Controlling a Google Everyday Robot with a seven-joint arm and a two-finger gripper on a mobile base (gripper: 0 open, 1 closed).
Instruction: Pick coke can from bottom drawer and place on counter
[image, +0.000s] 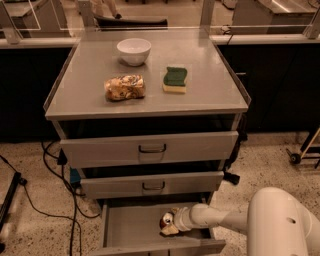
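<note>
Jaws: cannot tell whether clamped or loose. Down in the bottom drawer (130, 231) with the gripper (169, 226), right at the can (166, 220), below the counter's (90, 97) front edge. Squeeze firmly, then lift clear.

Robotics lab workspace, grey metal drawer cabinet (150, 149) mid-frame, speckled floor (270, 160) strewn with black cables (75, 215) lower left, clear-panelled ledge (260, 39) along top, gripper (169, 226) in bottom drawer (130, 231), lower centre.

claw (169, 226) in bottom drawer (131, 231) | rest of floor free | middle drawer front (152, 185) overhead
</note>
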